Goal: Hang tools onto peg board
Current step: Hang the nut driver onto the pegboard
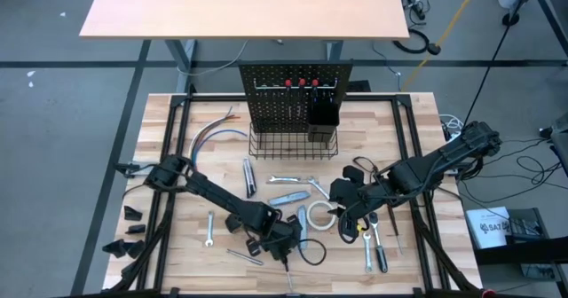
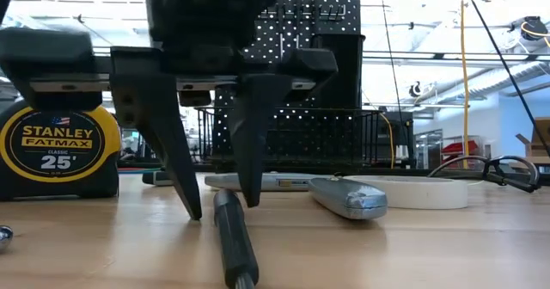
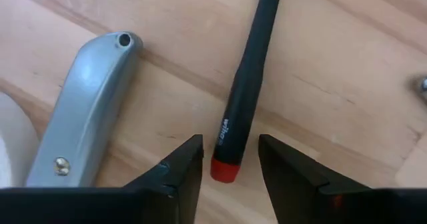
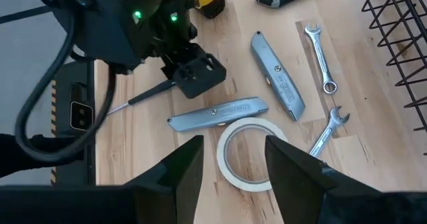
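My left gripper is open near the table's near edge. Its fingers stand on either side of a black screwdriver handle with a red end cap, and a gap shows on both sides. The screwdriver lies flat on the wood. My right gripper is open and hovers over the white tape roll, which lies flat. The black peg board stands upright at the far middle with its wire basket and cup holder.
Two grey utility knives lie beside the tape roll, and one is close to my left fingers. A yellow-black tape measure, wrenches, eyeglasses and loose cables lie around.
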